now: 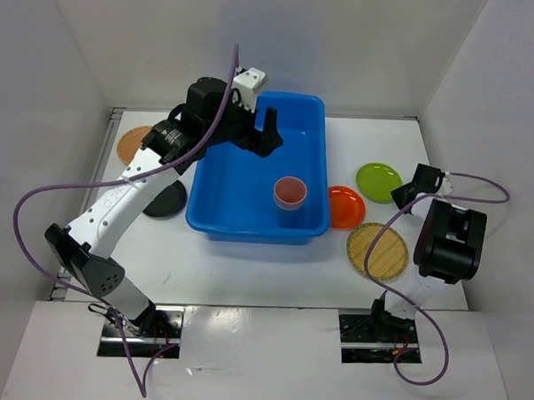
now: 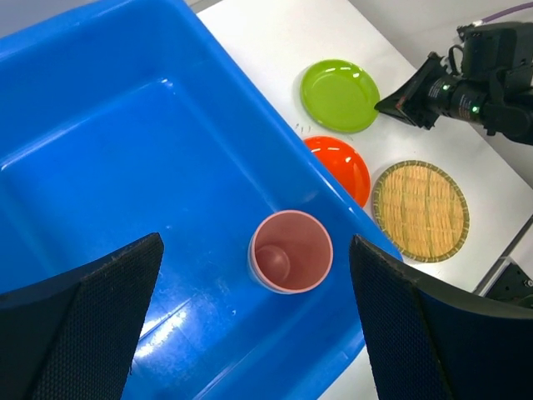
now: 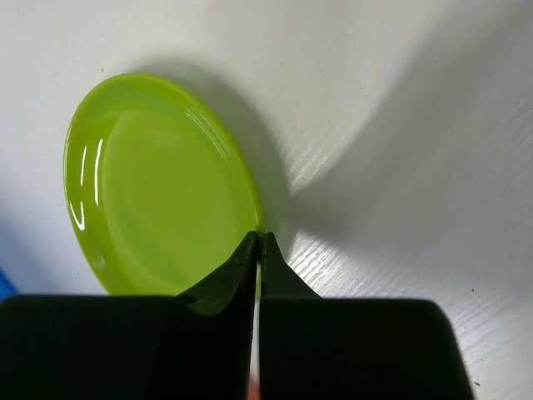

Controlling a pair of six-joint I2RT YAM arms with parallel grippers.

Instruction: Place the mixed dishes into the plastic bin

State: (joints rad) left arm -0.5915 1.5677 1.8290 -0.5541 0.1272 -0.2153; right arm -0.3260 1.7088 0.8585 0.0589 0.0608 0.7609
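Nearest the bases, one tan woven-look plate (image 1: 377, 250) lay flat on the right side of the white table (image 1: 264, 271), with the orange plate (image 1: 348, 208) just beyond it, hard against the right wall of the plastic bin (image 2: 125, 125). On the left side, the black plate (image 1: 168, 203) lay beside the bin's near left corner, partly under the left arm.

The right gripper (image 3: 256, 243) had its jaws drawn to a thin slit, pinching the near rim of the lime-green plate (image 3: 158, 183). The plate lay face up beyond the fingertips and to their left, and it looked about level on the table.

The bin stood mid-table, open side up, its long axis seeming to run from near to far. The pink cup (image 2: 291, 252) stood upright inside it, mouth up, by the near right corner. The left gripper (image 2: 254, 246) hung over the bin's far part with jaws spread wide and nothing in them. In the wrist view the cup sat between the two fingers (image 2: 83, 333), well below them.

Farthest on the left, a second tan plate (image 1: 130, 144) was half hidden by the left arm. White panels (image 1: 345, 44) enclosed the table.
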